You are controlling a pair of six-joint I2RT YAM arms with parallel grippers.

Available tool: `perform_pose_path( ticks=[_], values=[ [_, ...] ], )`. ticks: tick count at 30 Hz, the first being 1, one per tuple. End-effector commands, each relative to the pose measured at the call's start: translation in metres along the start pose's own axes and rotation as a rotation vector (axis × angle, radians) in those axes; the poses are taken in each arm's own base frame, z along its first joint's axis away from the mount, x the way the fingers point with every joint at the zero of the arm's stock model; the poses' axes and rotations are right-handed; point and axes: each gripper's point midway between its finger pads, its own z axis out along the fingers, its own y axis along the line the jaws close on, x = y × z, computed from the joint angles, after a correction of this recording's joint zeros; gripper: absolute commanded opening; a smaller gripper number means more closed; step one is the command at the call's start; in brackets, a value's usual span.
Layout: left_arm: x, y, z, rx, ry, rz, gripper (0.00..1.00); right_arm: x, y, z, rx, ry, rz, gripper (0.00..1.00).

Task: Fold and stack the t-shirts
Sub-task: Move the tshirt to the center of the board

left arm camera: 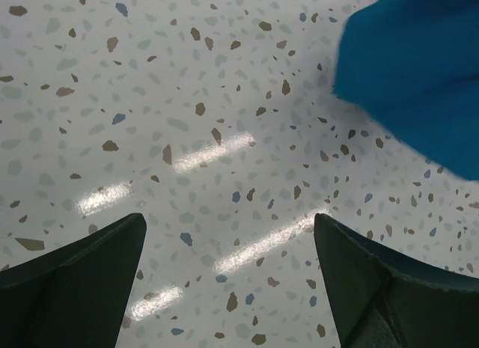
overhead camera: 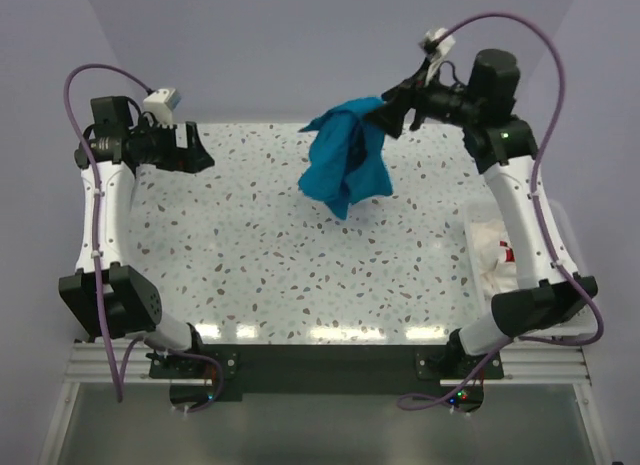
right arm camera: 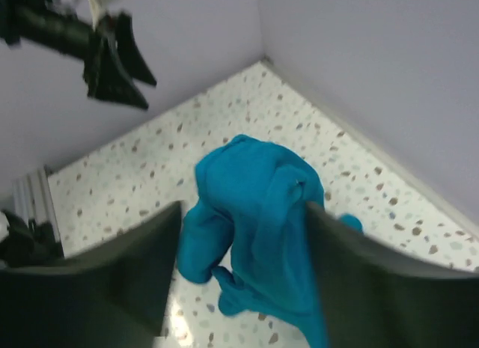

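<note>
The teal-blue t-shirt [overhead camera: 345, 163] is bunched up at the back middle of the table, its upper corner at my right gripper [overhead camera: 392, 115]. In the right wrist view the jaws stand wide apart around the crumpled shirt [right arm camera: 251, 213], and the cloth lies against the right finger [right arm camera: 352, 273]; my right gripper [right arm camera: 243, 206] is open. My left gripper [overhead camera: 205, 157] is open and empty above the table at the back left, left of the shirt. In the left wrist view [left arm camera: 228, 217] a corner of the shirt [left arm camera: 419, 71] shows at the upper right. A white t-shirt with red marks [overhead camera: 503, 253] lies in the basket.
The white plastic basket [overhead camera: 470, 223] stands at the table's right edge beside the right arm. Purple-grey walls close in behind and at both sides. The left arm [right arm camera: 112, 56] shows at the upper left of the right wrist view.
</note>
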Motion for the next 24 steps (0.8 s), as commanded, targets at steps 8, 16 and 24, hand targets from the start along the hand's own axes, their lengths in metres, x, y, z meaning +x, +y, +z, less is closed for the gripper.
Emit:
perform_pose_path(
  ticks=[8,16,24],
  values=[
    [0.044,-0.022,0.001,0.136,0.106,0.201,1.00,0.234,-0.022,-0.010,0.079,0.637,0.110,0.99],
    [0.151,-0.047,0.065,0.185,0.378,0.416,0.92,0.357,-0.049,-0.010,0.143,0.877,0.283,0.81],
    [0.197,-0.058,0.108,0.189,0.479,0.523,0.85,0.416,-0.060,0.011,0.200,0.970,0.374,0.76]
  ],
)
